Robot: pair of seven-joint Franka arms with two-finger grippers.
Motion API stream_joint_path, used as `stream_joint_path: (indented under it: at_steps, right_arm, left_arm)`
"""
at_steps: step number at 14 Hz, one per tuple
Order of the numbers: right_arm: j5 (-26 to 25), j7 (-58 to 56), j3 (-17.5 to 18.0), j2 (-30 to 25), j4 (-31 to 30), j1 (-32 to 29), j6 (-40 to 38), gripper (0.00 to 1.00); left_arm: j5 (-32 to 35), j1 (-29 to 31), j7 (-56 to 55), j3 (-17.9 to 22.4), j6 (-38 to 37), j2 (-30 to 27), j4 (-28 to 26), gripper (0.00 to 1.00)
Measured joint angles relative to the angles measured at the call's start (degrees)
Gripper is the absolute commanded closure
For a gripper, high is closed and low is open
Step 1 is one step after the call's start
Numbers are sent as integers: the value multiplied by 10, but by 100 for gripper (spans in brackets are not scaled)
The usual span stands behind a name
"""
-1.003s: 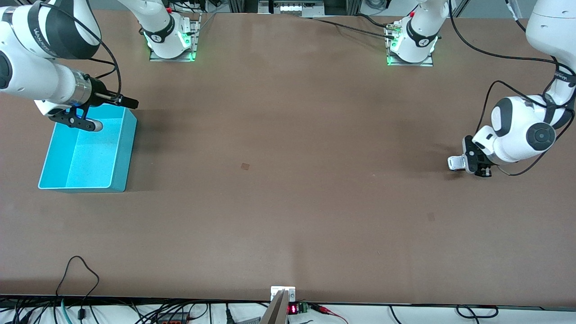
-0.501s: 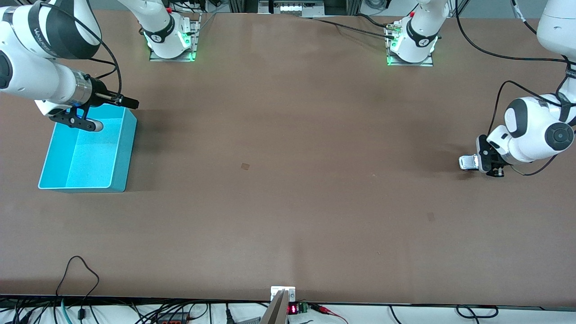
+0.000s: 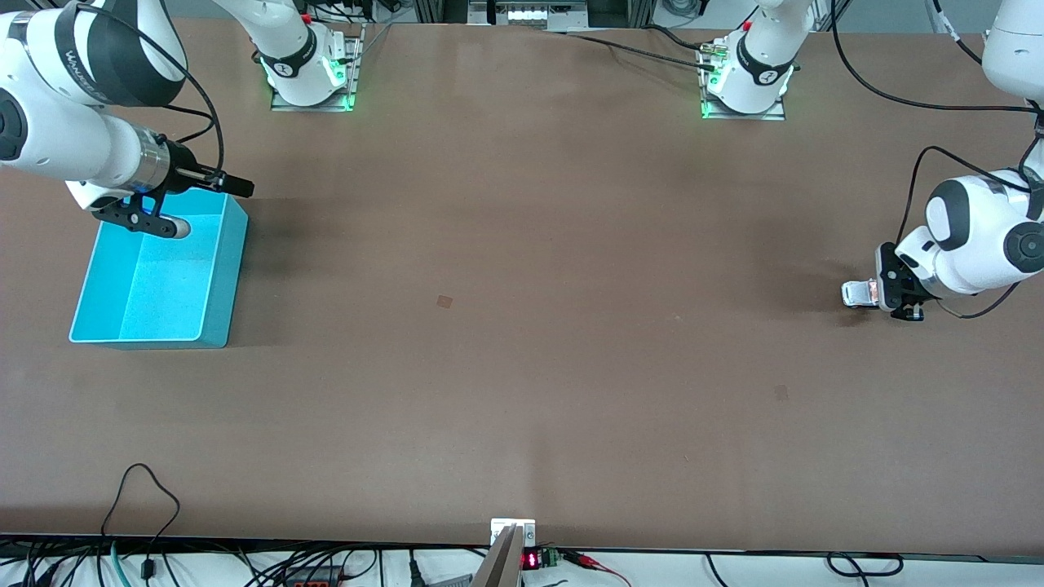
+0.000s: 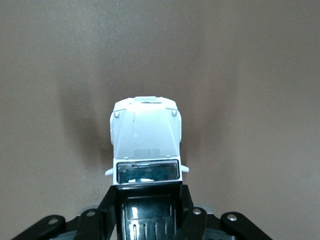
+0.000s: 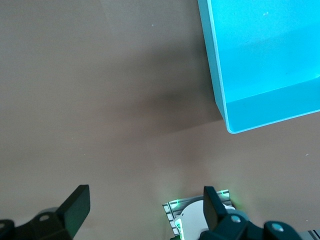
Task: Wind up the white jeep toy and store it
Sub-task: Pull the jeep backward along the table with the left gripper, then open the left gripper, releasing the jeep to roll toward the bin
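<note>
Holding the white jeep toy (image 3: 858, 293) in my left gripper (image 3: 874, 294), fingers clamped on its black-roofed rear half, I have it low over the table (image 3: 522, 367) at the left arm's end, well apart from the turquoise bin (image 3: 214, 326). In the left wrist view the jeep toy (image 4: 146, 145) runs lengthwise straight out from the fingers (image 4: 186, 205), bonnet leading, so its long axis points toward the bin. I judge the wheels are at or just above the tabletop, though I cannot tell whether they touch. My right gripper (image 3: 200, 204) waits over the bin's rim, fingers spread wide and holding nothing, so it is the arm nearer the bin
</note>
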Motion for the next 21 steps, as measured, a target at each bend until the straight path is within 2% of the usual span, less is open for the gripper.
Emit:
stream_joint_path:
  at_steps: [1,3,5,8,13,18,21]
  right_arm:
    - [0,0,0,0,0,0,0,0]
    - [0,0,0,0,0,0,0,0]
    - [0,0,0,0,0,0,0,0]
    - [0,0,0,0,0,0,0,0]
    - [0,0,0,0,0,0,0,0]
    - [0,0,0,0,0,0,0,0]
    - [0,0,0,0,0,0,0,0]
  left_arm:
    - [0,0,5,0,-1,0,1,54]
    - [0,3,16,-1,-2,1,2,21]
    - [0,18,25,-16,2,9,4,0]
    - [0,36,30,-40,-17,13,18,0]
    - [-12,36,30,-71,-114,-27,53,0]
    - [-16,32,30,-90,-119,-36,54,0]
    - [-21,-9,24,-105,-120,-59,56,0]
